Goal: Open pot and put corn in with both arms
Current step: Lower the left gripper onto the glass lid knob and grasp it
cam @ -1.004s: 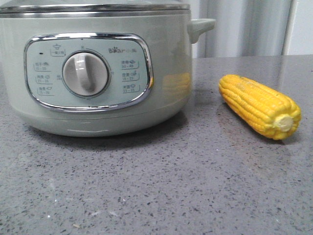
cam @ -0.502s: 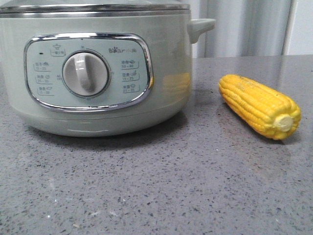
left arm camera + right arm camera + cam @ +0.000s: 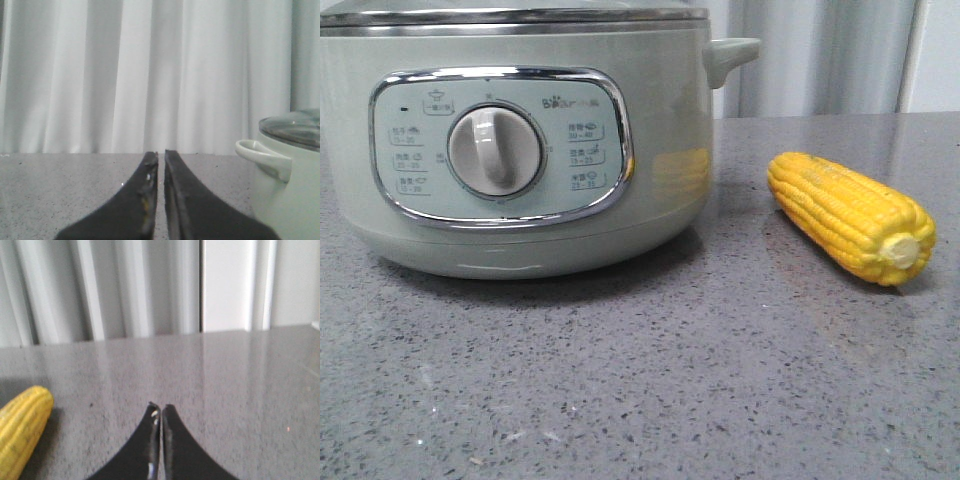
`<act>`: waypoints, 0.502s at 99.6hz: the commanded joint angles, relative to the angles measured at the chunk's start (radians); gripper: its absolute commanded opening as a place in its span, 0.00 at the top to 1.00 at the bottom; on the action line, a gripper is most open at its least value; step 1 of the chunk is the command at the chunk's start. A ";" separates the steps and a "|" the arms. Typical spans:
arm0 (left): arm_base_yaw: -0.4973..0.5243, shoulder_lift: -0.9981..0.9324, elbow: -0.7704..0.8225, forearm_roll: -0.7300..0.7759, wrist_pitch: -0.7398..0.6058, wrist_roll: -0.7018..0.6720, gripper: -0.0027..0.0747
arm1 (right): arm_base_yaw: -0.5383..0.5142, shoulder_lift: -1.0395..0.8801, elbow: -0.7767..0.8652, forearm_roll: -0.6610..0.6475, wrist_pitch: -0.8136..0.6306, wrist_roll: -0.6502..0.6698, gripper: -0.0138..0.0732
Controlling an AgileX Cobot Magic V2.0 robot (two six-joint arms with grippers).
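The pale-green pot (image 3: pixel 520 140) stands at the left of the front view, lid on, with its dial (image 3: pixel 495 150) facing me and a small side handle (image 3: pixel 730 55). The yellow corn (image 3: pixel 850 215) lies on the table to its right, stub end toward me. Neither gripper shows in the front view. My left gripper (image 3: pixel 161 154) is shut and empty, low over the table, with the pot (image 3: pixel 290 180) and its glass lid (image 3: pixel 292 127) off to one side. My right gripper (image 3: pixel 161 407) is shut and empty, with the corn (image 3: pixel 22 432) lying apart from it.
The grey speckled table (image 3: pixel 640 380) spreads in front of the pot and corn. White curtains (image 3: pixel 150 75) hang behind the table's far edge.
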 commanded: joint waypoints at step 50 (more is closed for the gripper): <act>0.002 0.057 -0.233 -0.005 0.307 -0.010 0.99 | -0.006 0.048 -0.226 0.000 0.274 -0.003 0.93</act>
